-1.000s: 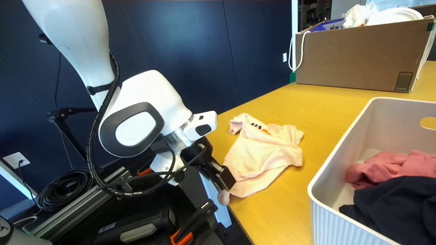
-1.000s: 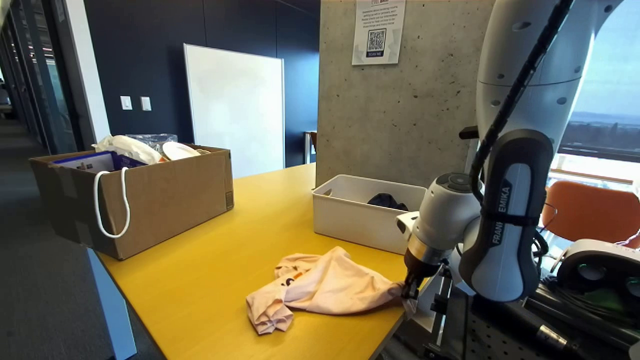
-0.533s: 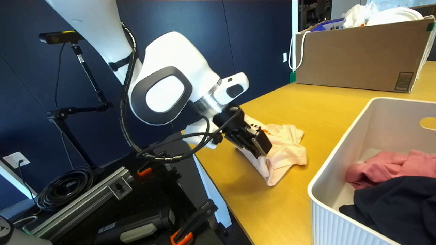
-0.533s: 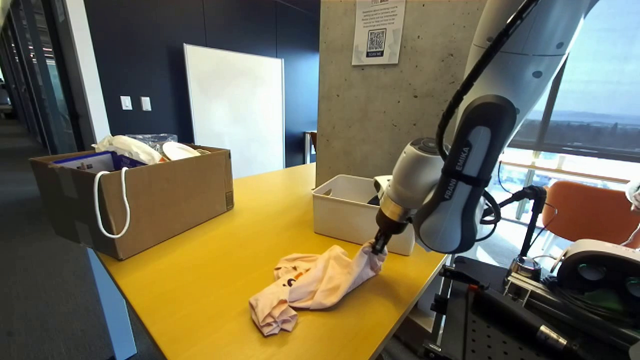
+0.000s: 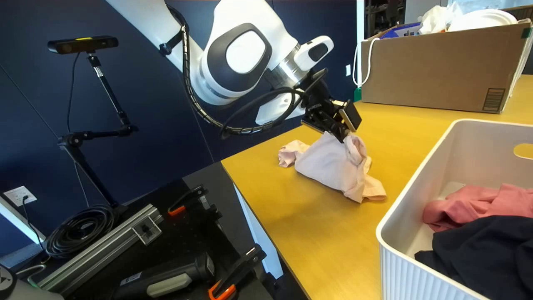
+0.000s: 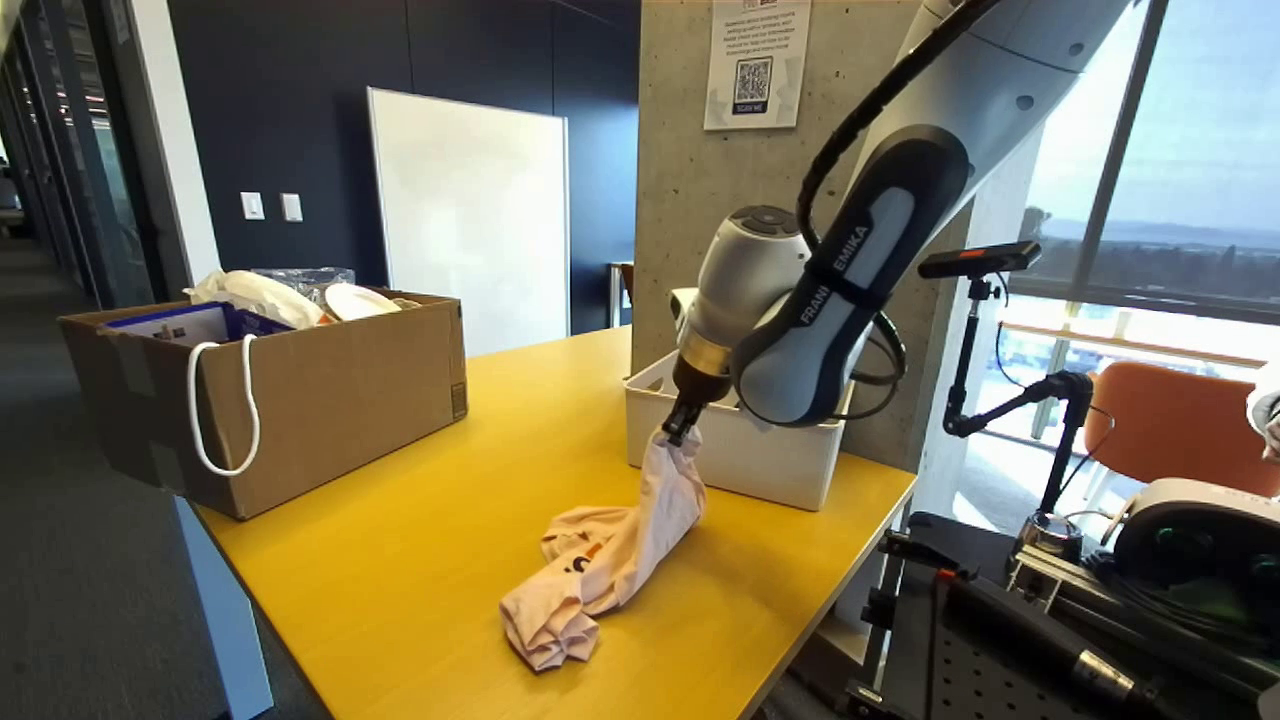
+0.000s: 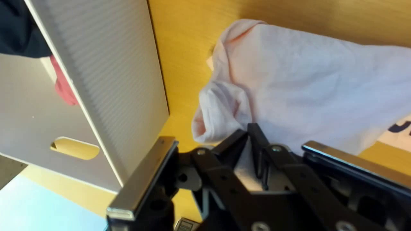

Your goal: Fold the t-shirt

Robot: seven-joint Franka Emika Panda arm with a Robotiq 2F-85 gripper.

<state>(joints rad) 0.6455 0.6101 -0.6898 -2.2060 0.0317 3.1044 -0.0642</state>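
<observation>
The Robotiq gripper [image 6: 679, 438], its fingers clamped on one end of the pale t-shirt [image 6: 628, 562], holds that end off the yellow table [image 6: 450, 510], presumably to fold it over; the lettered part rests below, likely anchoring the cloth.

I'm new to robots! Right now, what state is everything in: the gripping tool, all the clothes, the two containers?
T-shirt: rumpled, one end lifted, the other resting on the table; not folded yet.
Tool: closed, gripping the T-shirt's raised end.
White bin: upright, open on top.
Pink garment: crumpled, inside the bin.
Dark navy garment: crumpled, inside the bin.
Cardboard box: open, filled above its rim.
</observation>
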